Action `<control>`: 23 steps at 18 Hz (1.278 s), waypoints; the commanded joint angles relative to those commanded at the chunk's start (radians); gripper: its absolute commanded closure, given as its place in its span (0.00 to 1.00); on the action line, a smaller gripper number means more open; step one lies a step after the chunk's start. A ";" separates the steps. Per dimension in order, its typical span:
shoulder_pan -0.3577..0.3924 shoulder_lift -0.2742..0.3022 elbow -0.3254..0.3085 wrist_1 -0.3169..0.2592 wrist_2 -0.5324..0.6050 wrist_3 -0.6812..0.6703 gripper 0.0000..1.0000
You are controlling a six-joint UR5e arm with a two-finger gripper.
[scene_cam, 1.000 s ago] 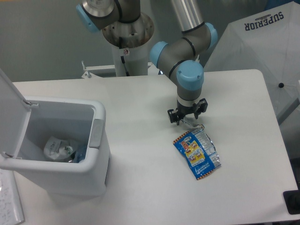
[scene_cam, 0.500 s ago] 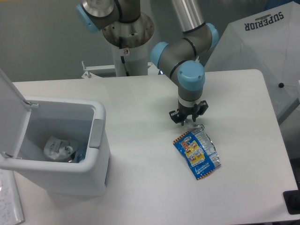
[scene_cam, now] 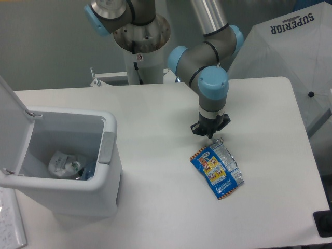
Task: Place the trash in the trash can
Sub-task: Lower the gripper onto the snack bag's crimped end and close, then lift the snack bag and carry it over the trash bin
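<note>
The blue snack wrapper [scene_cam: 217, 170] with yellow print lies crinkled on the white table, right of centre. My gripper [scene_cam: 210, 135] points straight down at the wrapper's silver top edge, its fingers drawn together on that edge. The white trash can [scene_cam: 78, 199] stands at the left front with its lid [scene_cam: 11, 104] swung open to the left and a grey latch tab [scene_cam: 107, 148] on its side. Inside it lies a crushed clear plastic bottle [scene_cam: 65, 165].
The arm's base column [scene_cam: 140, 57] stands at the back of the table. A white fabric cover printed SUPERIOR [scene_cam: 290, 46] lies beyond the right rear corner. A dark object [scene_cam: 324, 223] sits past the front right edge.
The gripper has stayed at the wrapper's top edge and its fingers have closed from wide open. The wrapper has shifted slightly left.
</note>
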 joint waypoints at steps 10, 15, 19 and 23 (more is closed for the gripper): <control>0.006 0.038 0.182 -0.005 -0.280 -0.017 1.00; 0.002 0.055 0.308 -0.005 -0.405 -0.124 1.00; -0.003 0.092 0.399 -0.005 -0.521 -0.294 1.00; -0.069 0.126 0.457 -0.006 -0.555 -0.447 1.00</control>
